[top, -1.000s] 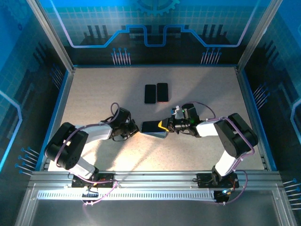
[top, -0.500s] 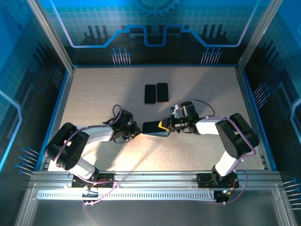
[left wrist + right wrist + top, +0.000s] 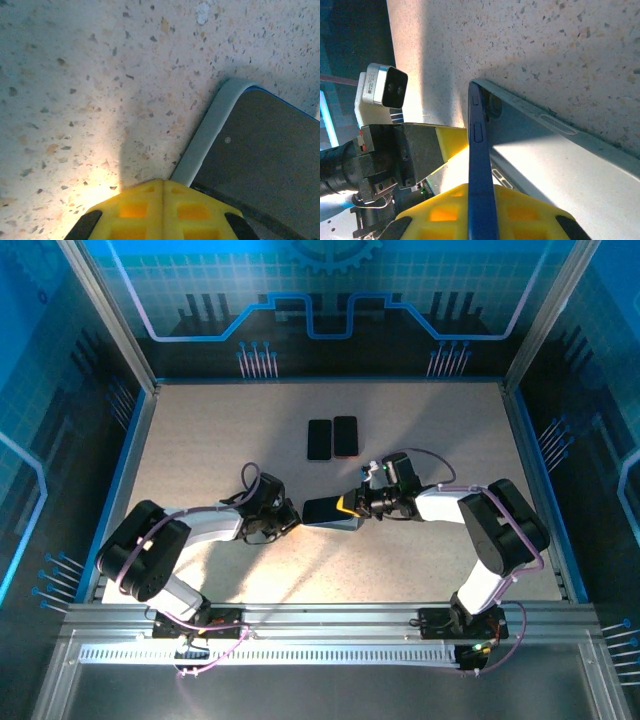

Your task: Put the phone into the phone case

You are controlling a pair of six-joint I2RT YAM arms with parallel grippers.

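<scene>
The phone (image 3: 322,509) has a dark screen (image 3: 265,160) and a blue edge (image 3: 479,145). My right gripper (image 3: 482,192) is shut on that edge and holds the phone tilted over the grey phone case (image 3: 560,165). The phone's far end meets the case's corner. My left gripper (image 3: 162,182) is shut with nothing between its yellow fingers (image 3: 135,207). Its tips rest against the case's grey rim (image 3: 210,127). From above, the left gripper (image 3: 285,515) and the right gripper (image 3: 348,505) face each other across the phone at mid-table.
Two other dark phones (image 3: 319,439) (image 3: 345,436) lie side by side farther back on the speckled table (image 3: 200,440). Walls enclose the table on three sides. The left gripper's body and its camera (image 3: 382,92) sit close beyond the phone.
My left gripper has drifted slightly toward the front of the table. Neither grip has changed.
</scene>
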